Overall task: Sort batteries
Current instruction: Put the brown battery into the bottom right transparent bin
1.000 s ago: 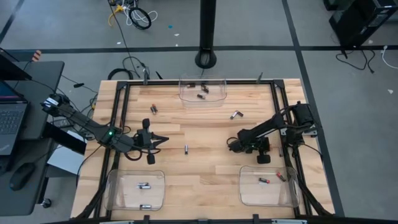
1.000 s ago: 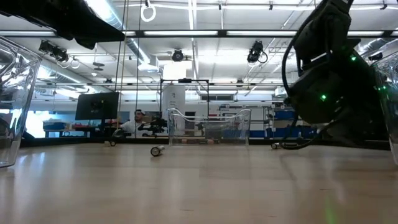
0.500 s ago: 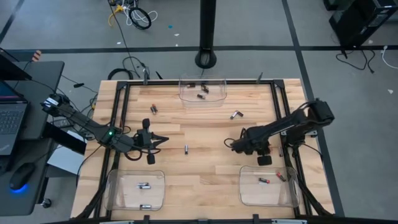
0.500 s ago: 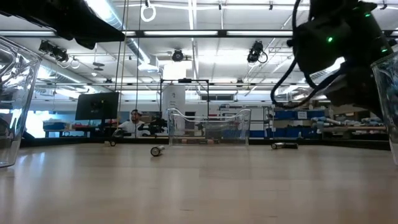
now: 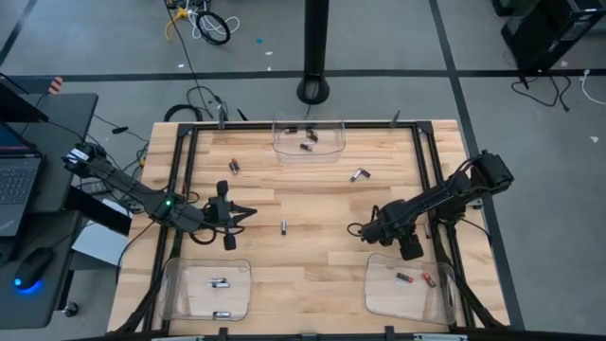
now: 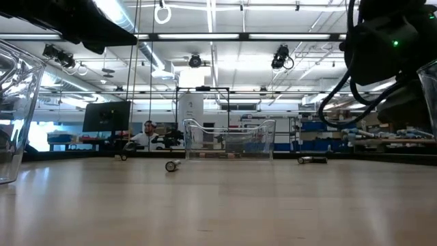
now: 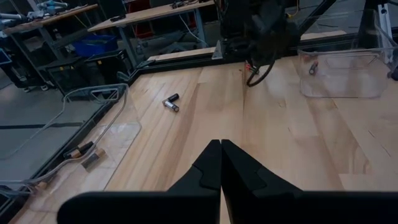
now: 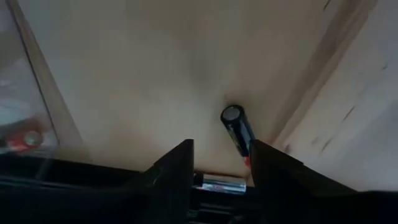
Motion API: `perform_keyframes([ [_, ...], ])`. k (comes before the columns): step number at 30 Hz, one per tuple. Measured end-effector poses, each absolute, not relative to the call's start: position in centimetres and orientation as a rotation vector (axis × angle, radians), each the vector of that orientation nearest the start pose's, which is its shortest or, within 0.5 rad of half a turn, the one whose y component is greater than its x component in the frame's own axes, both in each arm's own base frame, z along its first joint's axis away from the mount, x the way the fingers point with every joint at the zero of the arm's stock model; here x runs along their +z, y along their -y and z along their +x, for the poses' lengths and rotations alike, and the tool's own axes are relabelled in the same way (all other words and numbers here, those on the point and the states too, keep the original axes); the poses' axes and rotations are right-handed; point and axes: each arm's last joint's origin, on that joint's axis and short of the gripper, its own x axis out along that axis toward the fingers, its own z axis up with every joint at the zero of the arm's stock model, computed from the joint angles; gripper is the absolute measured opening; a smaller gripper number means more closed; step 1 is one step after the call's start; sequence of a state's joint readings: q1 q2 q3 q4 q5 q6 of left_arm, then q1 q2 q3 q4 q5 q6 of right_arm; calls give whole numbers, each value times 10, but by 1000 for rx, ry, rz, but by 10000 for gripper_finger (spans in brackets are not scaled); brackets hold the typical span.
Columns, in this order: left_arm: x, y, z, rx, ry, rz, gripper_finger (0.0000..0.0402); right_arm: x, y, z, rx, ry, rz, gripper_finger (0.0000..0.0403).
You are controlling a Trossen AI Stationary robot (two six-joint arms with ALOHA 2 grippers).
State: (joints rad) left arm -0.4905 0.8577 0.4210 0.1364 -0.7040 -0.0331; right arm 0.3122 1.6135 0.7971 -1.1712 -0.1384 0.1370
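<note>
The right end effector (image 5: 365, 230) hangs at the upper edge of the lower-right clear bin (image 5: 379, 294), fingers parted around a dropping black battery (image 8: 238, 129), apparently released there for sorting. Centre-left in the high view, the left end effector (image 5: 249, 212) waits pinched shut and empty above the bench (image 5: 312, 256), where loose batteries (image 5: 283, 226) lie.

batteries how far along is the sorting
Done: batteries lie in all three clear bins. In hand: the open right gripper hangs at the near right bin's edge beside a black battery. Left: at least five loose cells on the table; the shut left gripper waits.
</note>
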Motion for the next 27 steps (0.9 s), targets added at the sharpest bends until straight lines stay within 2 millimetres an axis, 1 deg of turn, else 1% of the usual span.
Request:
perform_keyframes([
  [8,227,68,168,216,-245,136,11,143,-63,197,105,-1991,-98,163],
  [10,227,69,168,216,-245,136,11,146,-63,200,75,-1977,-116,163],
  [15,227,69,168,216,-245,136,11,152,-65,205,89,-1959,-101,164],
  [19,227,69,168,216,-245,136,11,155,-66,206,66,-1966,-88,165],
  [24,227,68,168,216,-245,136,11,164,-65,206,31,-2007,-113,165],
  [27,227,69,168,216,-245,136,11,173,-62,207,13,-1995,-123,166],
])
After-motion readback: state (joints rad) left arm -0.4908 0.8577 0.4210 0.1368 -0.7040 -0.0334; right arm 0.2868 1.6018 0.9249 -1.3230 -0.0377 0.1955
